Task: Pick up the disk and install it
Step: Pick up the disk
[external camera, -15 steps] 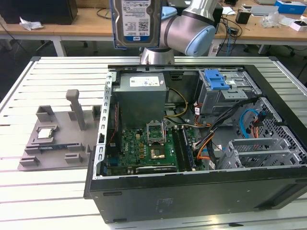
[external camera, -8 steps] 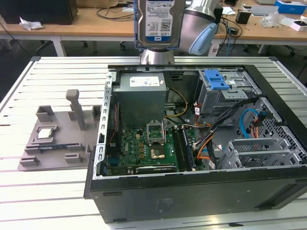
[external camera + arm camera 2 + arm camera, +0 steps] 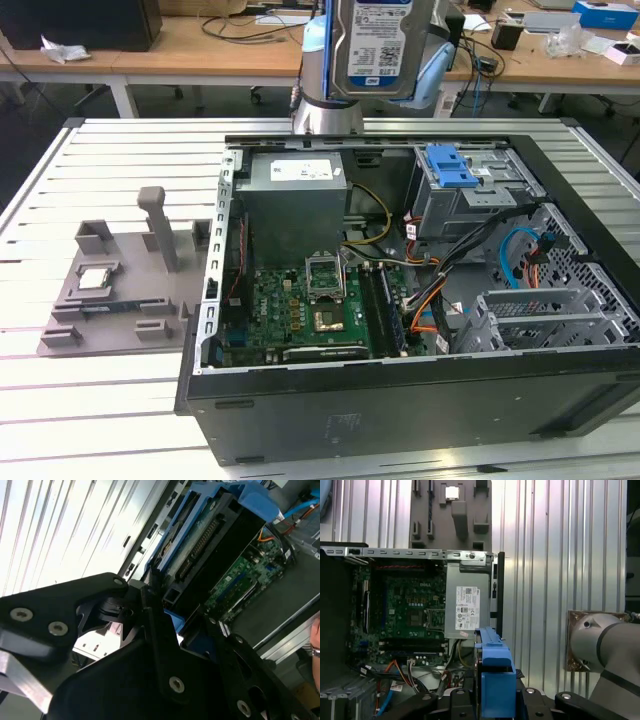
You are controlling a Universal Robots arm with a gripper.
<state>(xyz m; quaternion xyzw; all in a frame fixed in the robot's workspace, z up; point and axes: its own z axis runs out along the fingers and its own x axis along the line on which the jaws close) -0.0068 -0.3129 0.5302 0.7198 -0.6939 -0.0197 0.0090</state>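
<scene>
The disk [image 3: 378,45], a silver-grey drive with a blue-and-white label, hangs high over the far edge of the open computer case [image 3: 400,400] in the exterior view, in front of the arm [image 3: 325,110]. My gripper [image 3: 182,622] is shut on it. In the second wrist view the black fingers [image 3: 150,610] clamp the end of the disk [image 3: 210,545], whose green circuit board and connector face the camera between blue rails. The first wrist view looks down into the case past the disk's blue carrier [image 3: 495,680].
Inside the case are the motherboard [image 3: 310,310], the grey power-supply box [image 3: 295,190] and a drive cage with a blue caddy [image 3: 450,165] at the far right. A grey fixture plate [image 3: 120,280] holding a small chip [image 3: 97,278] lies left of the case. A person's wrist [image 3: 315,642] shows.
</scene>
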